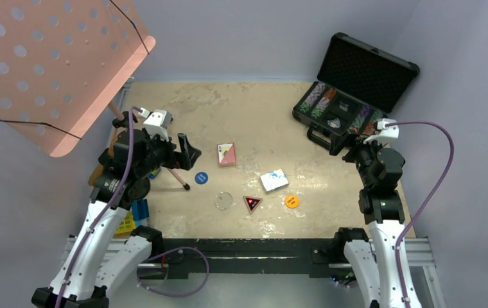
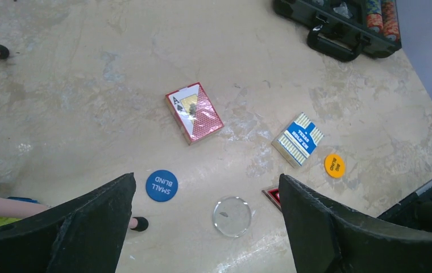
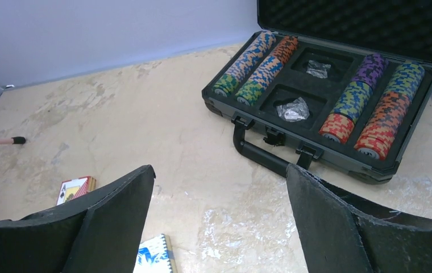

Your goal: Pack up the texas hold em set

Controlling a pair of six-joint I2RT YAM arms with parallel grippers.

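Note:
The black briefcase (image 1: 366, 67) stands open at the back right, with rows of coloured chips (image 3: 259, 62) either side of two middle foam pockets. On the table lie a red deck (image 1: 226, 154), a blue deck (image 1: 273, 180), a blue button (image 1: 201, 178), a clear button (image 1: 223, 201), a dark triangular marker (image 1: 252, 203) and an orange button (image 1: 291, 201). My left gripper (image 2: 206, 177) hangs open over the table near the blue button, holding nothing. Just in front of the case handle (image 3: 259, 153), my right gripper (image 3: 220, 168) is open and empty.
A pink perforated music stand (image 1: 55, 64) leans over the left rear. Its thin leg (image 1: 177, 176) ends in a black foot beside the blue button. Yellow and blue crates (image 1: 132, 215) sit off the table's left edge under my left arm.

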